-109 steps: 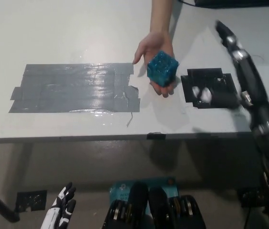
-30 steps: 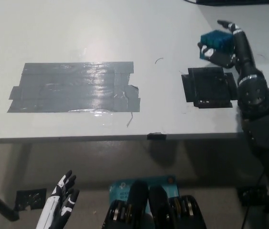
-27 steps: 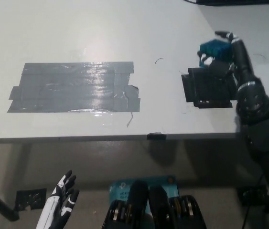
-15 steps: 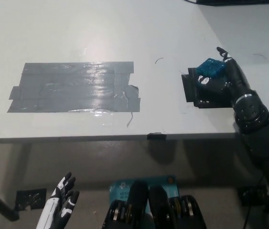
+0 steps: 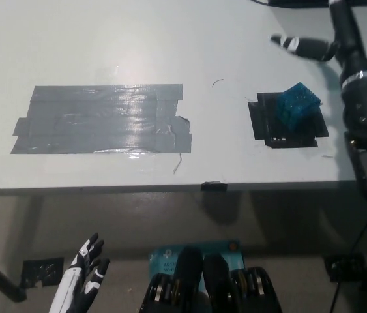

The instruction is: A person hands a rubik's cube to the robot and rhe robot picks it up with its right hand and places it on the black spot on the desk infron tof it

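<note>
- Blue rubik's cube [image 5: 296, 105] sits on the black spot [image 5: 287, 124], toward its far right part, free of both hands.
- Right hand [image 5: 313, 47] is above the bench [image 5: 105, 39], beyond the cube, fingers [image 5: 286, 43] apart, empty.
- Left hand [image 5: 82, 277] rests low below the bench edge, fingers spread.
- Risk: the forearm [image 5: 364, 104] is just beside the cube; pulling back low could knock it off the spot.

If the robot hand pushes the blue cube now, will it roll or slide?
The Rubik's cube has flat faces and rests on the black tape patch, so it would probably slide, not roll. It looks rigid. Its glossy surface may be slippery.
</note>
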Robot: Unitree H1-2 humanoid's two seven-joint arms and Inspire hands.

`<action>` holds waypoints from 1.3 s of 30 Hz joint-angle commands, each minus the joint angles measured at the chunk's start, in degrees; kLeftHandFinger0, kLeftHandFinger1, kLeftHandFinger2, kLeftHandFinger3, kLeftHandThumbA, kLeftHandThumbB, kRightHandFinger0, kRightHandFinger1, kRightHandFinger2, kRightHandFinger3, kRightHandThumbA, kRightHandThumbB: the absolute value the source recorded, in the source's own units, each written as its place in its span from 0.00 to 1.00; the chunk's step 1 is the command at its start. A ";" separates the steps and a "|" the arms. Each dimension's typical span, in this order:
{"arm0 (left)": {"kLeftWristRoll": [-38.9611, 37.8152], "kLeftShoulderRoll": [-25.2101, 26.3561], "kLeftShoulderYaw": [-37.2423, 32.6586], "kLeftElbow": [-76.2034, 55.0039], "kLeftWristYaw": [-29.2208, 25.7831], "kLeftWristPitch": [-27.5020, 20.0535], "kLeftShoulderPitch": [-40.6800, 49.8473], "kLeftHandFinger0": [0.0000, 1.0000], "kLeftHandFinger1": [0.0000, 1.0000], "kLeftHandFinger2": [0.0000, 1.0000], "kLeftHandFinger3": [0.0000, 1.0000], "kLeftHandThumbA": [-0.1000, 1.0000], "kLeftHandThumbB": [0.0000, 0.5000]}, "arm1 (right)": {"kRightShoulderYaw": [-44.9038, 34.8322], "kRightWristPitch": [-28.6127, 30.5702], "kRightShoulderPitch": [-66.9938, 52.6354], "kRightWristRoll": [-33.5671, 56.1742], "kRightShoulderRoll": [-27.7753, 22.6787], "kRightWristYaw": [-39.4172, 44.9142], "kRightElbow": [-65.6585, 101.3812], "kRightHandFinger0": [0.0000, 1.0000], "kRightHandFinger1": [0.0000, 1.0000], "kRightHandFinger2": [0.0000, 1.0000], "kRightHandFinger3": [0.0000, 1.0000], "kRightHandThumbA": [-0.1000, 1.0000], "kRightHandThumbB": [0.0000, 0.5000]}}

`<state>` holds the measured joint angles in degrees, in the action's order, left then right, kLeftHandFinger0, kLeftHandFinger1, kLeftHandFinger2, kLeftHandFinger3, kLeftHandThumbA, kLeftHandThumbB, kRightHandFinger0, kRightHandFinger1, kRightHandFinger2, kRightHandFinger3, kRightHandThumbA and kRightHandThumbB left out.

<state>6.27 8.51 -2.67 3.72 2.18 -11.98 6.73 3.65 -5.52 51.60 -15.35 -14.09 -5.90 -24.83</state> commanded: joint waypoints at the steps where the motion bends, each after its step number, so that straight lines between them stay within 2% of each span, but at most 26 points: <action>1: 0.81 0.80 -0.15 -1.61 0.52 0.26 0.23 1.00 1.00 1.00 1.00 0.86 0.24 | -1.06 -4.01 3.23 0.19 -3.02 3.28 9.27 1.00 1.00 1.00 1.00 1.00 1.00; 4: 0.61 0.74 -0.10 -1.42 0.48 -0.41 0.11 0.97 1.00 1.00 1.00 0.84 0.25 | -1.25 -5.76 2.51 1.78 -3.45 5.48 13.29 1.00 1.00 1.00 1.00 1.00 1.00; 9: 0.17 1.28 0.28 -0.75 0.74 -0.70 -2.14 0.97 1.00 1.00 1.00 0.84 0.23 | -1.41 -10.48 -2.18 2.34 -3.41 7.48 29.04 1.00 1.00 1.00 1.00 1.00 1.00; 11: 0.14 1.10 0.32 -0.80 0.67 -0.27 -2.56 0.98 1.00 1.00 1.00 0.84 0.22 | -1.16 -12.30 -7.79 2.17 -2.96 8.15 40.50 1.00 1.00 1.00 1.00 1.00 0.96; 12: 0.10 1.06 0.30 -0.98 0.71 -0.10 -2.49 0.98 1.00 1.00 1.00 0.84 0.26 | -1.12 -9.89 -11.52 3.37 -2.59 8.13 45.42 1.00 1.00 1.00 1.00 1.00 0.89; 14: 0.41 0.94 -0.02 -0.95 0.80 0.22 -2.58 0.98 1.00 1.00 1.00 0.84 0.27 | -0.77 -11.93 -16.75 2.81 -2.30 8.62 53.24 1.00 1.00 1.00 1.00 1.00 0.91; 17: 0.87 0.62 -0.38 -1.02 0.71 0.75 -2.33 1.00 1.00 1.00 1.00 0.84 0.27 | 1.19 -10.23 -29.88 1.48 -0.95 8.59 64.37 1.00 1.00 1.00 1.00 1.00 0.82; 18: 1.00 0.41 -0.64 -0.88 0.73 0.54 -1.96 1.00 1.00 1.00 1.00 0.84 0.27 | 1.23 -10.12 -31.08 1.36 -1.07 8.69 65.04 1.00 1.00 1.00 1.00 1.00 0.92; 19: 1.03 0.37 -0.76 -0.84 0.79 0.40 -1.61 1.00 1.00 1.00 1.00 0.84 0.27 | 2.21 -7.29 -35.83 -0.10 -0.58 7.81 65.18 1.00 1.00 1.00 1.00 1.00 0.77; 21: 1.14 0.40 -0.80 -0.69 0.71 0.02 -1.57 1.00 1.00 1.00 1.00 0.85 0.28 | 3.58 -0.63 -43.53 -0.22 1.44 4.91 61.45 1.00 1.00 1.00 1.00 1.00 0.70; 25: 1.02 0.66 -1.07 -0.58 0.95 -1.59 -0.78 1.00 1.00 1.00 1.00 0.91 0.28 | 5.16 6.31 -52.14 1.32 4.50 2.44 52.50 1.00 1.00 1.00 1.00 1.00 0.59; 28: 1.64 0.96 -1.17 -0.20 0.65 -2.58 -0.79 1.00 1.00 1.00 1.00 0.93 0.24 | 5.72 8.89 -54.82 2.39 6.28 2.61 46.95 1.00 1.00 1.00 1.00 1.00 0.62; 30: 1.29 1.04 -1.10 -0.29 0.76 -2.59 -0.42 1.00 1.00 1.00 1.00 0.95 0.21 | 6.52 9.49 -56.48 2.44 7.44 3.01 43.02 1.00 1.00 1.00 1.00 1.00 0.57; 31: 0.96 1.05 -1.06 0.03 0.83 -3.13 -0.45 1.00 1.00 1.00 1.00 0.95 0.20 | 6.79 9.57 -56.90 2.15 7.87 2.98 40.97 1.00 1.00 1.00 1.00 1.00 0.60; 32: 1.03 1.08 -1.22 0.12 0.93 -3.26 -0.40 1.00 1.00 1.00 1.00 0.98 0.20 | 7.15 11.44 -57.66 1.38 8.14 2.49 37.30 1.00 1.00 1.00 1.00 1.00 0.53; 34: 1.44 0.89 -1.47 0.23 0.69 -3.49 -0.30 1.00 1.00 1.00 1.00 1.00 0.19 | 7.13 12.64 -58.00 0.69 8.25 2.45 34.60 1.00 1.00 1.00 1.00 1.00 0.55; 36: 1.08 0.72 -1.36 0.03 0.59 -3.44 -0.16 1.00 1.00 1.00 1.00 1.00 0.23 | 7.54 11.49 -57.51 0.18 8.11 3.37 30.99 1.00 1.00 1.00 1.00 1.00 0.60; 39: 0.79 1.00 -1.35 -0.03 0.83 -3.79 -0.41 1.00 1.00 1.00 1.00 1.00 0.19 | 7.32 13.13 -56.49 1.63 7.92 4.37 27.35 1.00 1.00 1.00 1.00 1.00 0.55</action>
<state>6.64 8.51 -3.61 4.30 2.18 -12.42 6.30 10.66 -0.30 -6.74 -14.39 -6.08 -1.51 6.11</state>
